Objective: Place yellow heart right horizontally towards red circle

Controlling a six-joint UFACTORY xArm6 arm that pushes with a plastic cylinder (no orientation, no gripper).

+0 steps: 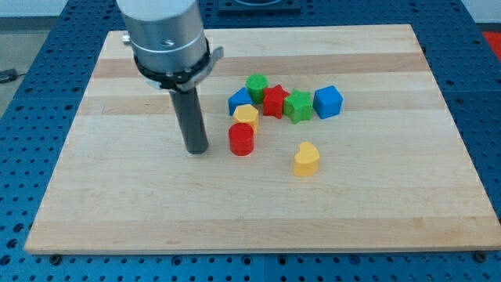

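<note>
The yellow heart (306, 159) lies on the wooden board, to the view's right of and a little below the red circle (242, 139). My tip (196, 149) rests on the board to the view's left of the red circle, with a small gap between them. The heart is well apart from the tip, on the far side of the red circle.
Just above the red circle sits a yellow block (246, 116). Behind it is a cluster: a blue block (239, 99), a green circle (256, 85), a red star (274, 102), a green star (297, 106) and a blue cube (328, 102).
</note>
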